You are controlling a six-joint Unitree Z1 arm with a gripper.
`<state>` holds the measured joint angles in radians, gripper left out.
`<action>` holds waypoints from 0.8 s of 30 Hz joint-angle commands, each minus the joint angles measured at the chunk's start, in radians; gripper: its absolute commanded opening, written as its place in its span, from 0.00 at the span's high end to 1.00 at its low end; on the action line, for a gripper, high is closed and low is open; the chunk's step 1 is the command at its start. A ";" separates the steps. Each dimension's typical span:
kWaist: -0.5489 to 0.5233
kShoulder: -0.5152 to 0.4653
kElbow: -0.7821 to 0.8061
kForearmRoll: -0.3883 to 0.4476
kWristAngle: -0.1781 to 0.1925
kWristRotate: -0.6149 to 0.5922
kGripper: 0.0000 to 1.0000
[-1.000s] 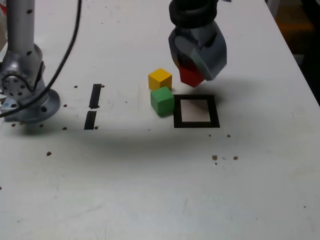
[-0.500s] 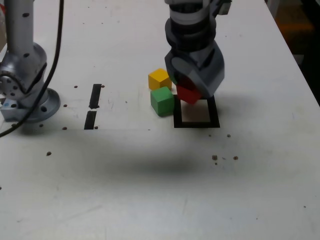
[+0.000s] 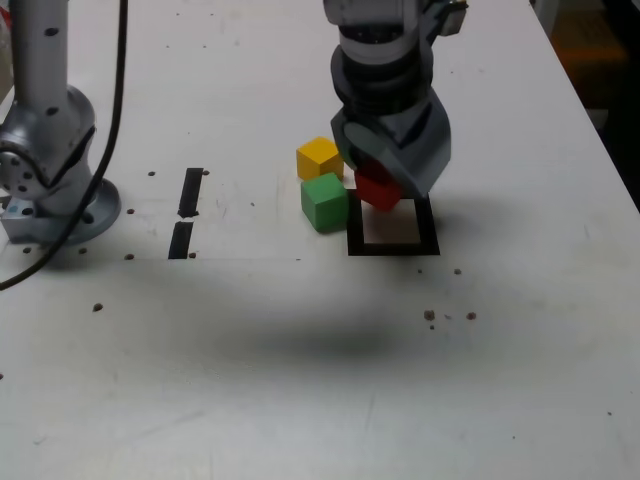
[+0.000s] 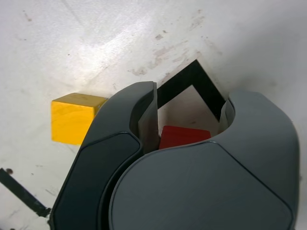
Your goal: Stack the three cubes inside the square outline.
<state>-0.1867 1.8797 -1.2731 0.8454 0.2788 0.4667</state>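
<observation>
Small matte red cube [image 3: 379, 189] was gripped between the jaws of the grey gripper [image 3: 385, 180], over the far edge of the black tape square outline w/ white centre [image 3: 392, 245].
Matte green cube [image 3: 324, 201] was seen just beside the outline on the exterior view's left, w/ the matte yellow cube [image 3: 319, 157] just behind it; two short black tape strips [image 3: 186, 212] and the silver arm base [image 3: 55, 195] were seen farther left on the white table [image 3: 300, 380].
</observation>
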 commanded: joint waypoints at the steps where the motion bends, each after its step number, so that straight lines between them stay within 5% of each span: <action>1: 0.000 0.019 -0.014 -0.011 -0.010 -0.005 0.84; 9: 0.003 0.066 -0.017 -0.046 -0.040 -0.007 0.84; 24: 0.036 0.085 0.013 -0.036 -0.039 -0.015 0.79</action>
<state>-0.1532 1.9620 -1.2599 0.8070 0.2382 0.4531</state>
